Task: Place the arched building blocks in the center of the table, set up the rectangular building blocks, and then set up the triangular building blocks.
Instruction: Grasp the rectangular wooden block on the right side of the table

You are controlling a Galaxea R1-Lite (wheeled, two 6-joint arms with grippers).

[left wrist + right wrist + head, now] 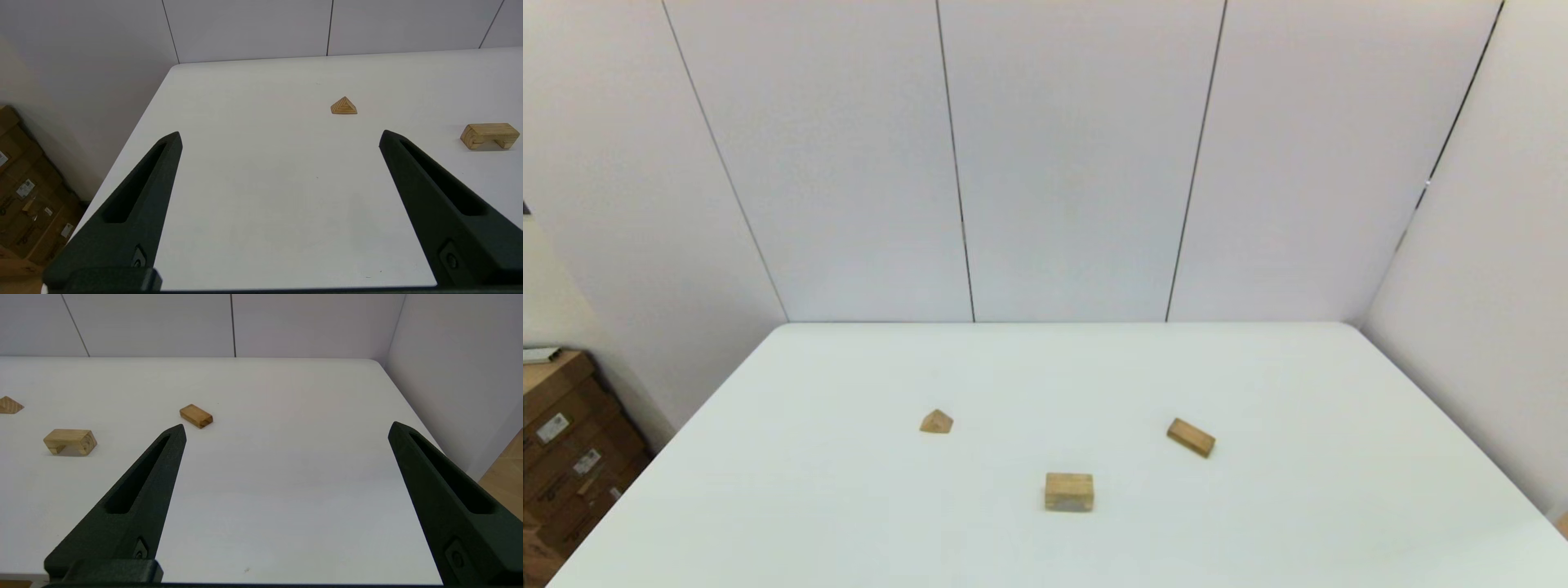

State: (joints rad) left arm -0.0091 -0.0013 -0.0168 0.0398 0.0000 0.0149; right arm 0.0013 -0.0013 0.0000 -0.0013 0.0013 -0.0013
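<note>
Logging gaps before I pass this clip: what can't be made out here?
- Both arms: outside the head view.
- Arched block: hollow faces down, barely seen from the head view.
- Triangular block: cut by the right wrist view's edge.
- Rectangular block: absent from the left wrist view.

Head camera high above table (pixel 1258 523), wrist cameras low at near corners, all facing forward

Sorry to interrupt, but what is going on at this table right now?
Nothing is being handled yet. Three wooden blocks lie apart on the white table: the arched block nearest the robot, the rectangular block to its right, the triangular block to its left. The left gripper and right gripper are both open and empty, back at the near edge.
</note>
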